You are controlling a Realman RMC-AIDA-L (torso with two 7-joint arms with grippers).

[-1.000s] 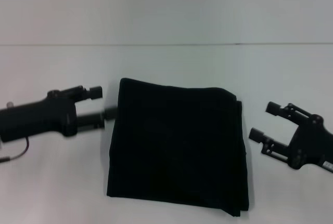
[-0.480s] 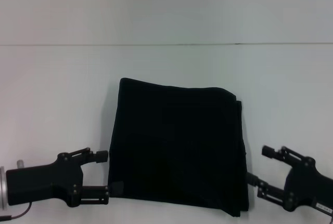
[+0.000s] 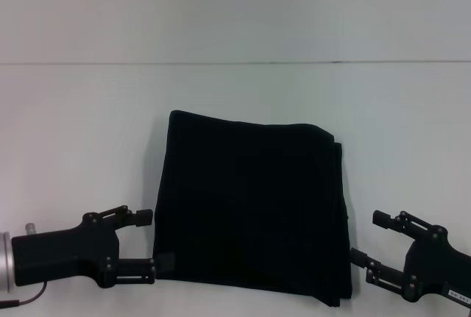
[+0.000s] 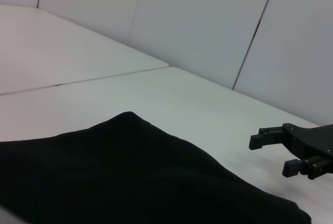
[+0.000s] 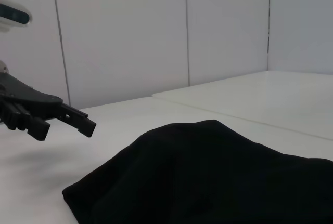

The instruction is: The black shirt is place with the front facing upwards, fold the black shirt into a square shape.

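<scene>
The black shirt lies folded into a rough square on the white table; no lettering or label shows. My left gripper is open and empty beside the shirt's near left corner, its nearer finger right at the cloth edge. My right gripper is open and empty just off the shirt's near right edge. The left wrist view shows the shirt with the right gripper beyond it. The right wrist view shows the shirt with the left gripper beyond it.
A seam runs across the table behind the shirt. White wall panels stand past the table in the wrist views. Bare tabletop lies left, right and behind the shirt.
Both grippers have moved from beside the shirt's middle toward its near corners, then nearly stopped. The shirt has not moved.
</scene>
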